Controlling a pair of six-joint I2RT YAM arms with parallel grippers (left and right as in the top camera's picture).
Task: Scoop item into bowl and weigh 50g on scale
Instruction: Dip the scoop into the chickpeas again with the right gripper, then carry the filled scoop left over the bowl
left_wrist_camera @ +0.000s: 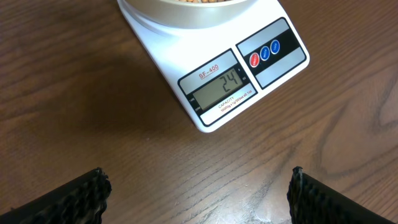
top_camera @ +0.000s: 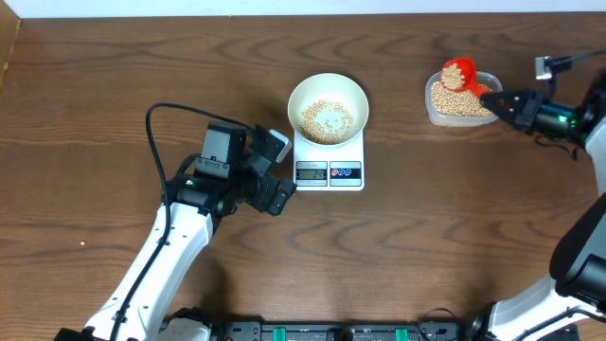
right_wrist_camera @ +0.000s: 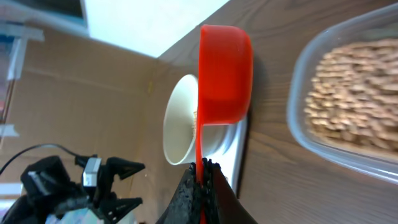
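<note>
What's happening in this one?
The right hand is shut on the handle of a red scoop and holds it at the tub of beans. A white bowl with some beans in it sits on the scale, whose display reads 24, so it is short of the target. The left hand hangs open in front of the scale, holding nothing.

table (left_wrist_camera: 93,93): wood, matt, grainy | scale (left_wrist_camera: 168,53) ahead of L gripper (left_wrist_camera: 198,190): white plastic, smooth, slight gloss | scoop (right_wrist_camera: 225,68) in R gripper (right_wrist_camera: 202,173): red plastic, glossy | tub (right_wrist_camera: 297,115) beside it: clear plastic | L pads (left_wrist_camera: 81,196): black, ribbed
</note>
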